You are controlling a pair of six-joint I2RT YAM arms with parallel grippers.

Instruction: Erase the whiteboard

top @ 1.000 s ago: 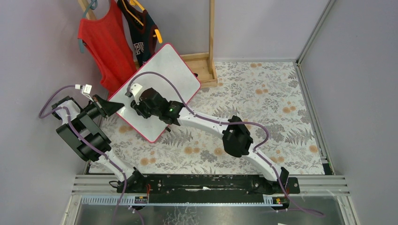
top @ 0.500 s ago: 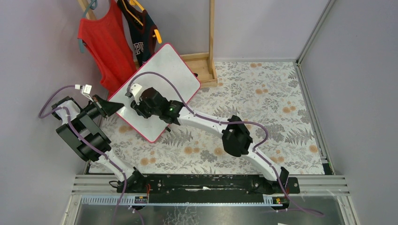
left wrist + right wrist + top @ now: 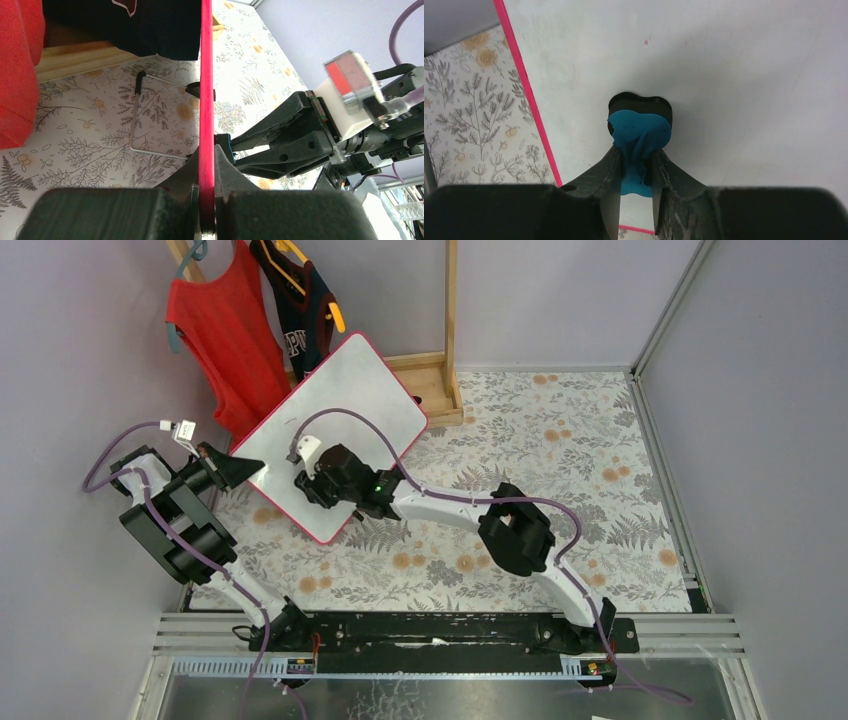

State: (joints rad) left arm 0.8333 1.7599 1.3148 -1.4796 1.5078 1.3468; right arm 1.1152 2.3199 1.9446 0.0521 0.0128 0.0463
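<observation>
From the top external camera, the whiteboard (image 3: 372, 390) stood tilted at the far left of the floral tablecloth (image 3: 560, 440), its upper corner leaning toward a red shirt (image 3: 222, 335) and a dark shirt (image 3: 300, 310) hanging on a wooden rack (image 3: 450, 320) behind it. The left gripper (image 3: 245, 470) met the board's left edge. The right gripper (image 3: 305, 485) lay over the lower part of the white face, its purple cable (image 3: 350, 418) arching across the board.

In the left wrist view, the whiteboard's pink frame (image 3: 206, 75) ran edge-on up the middle, pinched tight between the left gripper's (image 3: 206, 165) two fingers. Behind the board a bent wire stand (image 3: 150, 117) rested on the cloth. The red shirt (image 3: 17, 70), the dark shirt (image 3: 130, 25) and the rack's wooden base (image 3: 75, 57) crowded close on that same rear side. The right gripper (image 3: 235, 150) reached in from the other side, its tips at the board's face.

In the right wrist view, the right gripper (image 3: 638, 160) was clamped narrowly on a blue eraser (image 3: 640, 131), whose black pad pressed against the white surface (image 3: 734, 65). The pink frame (image 3: 524, 95) ran just left of it, with the cloth (image 3: 469, 115) beyond. A tiny red speck (image 3: 646, 42) sat on the board above the eraser.
</observation>
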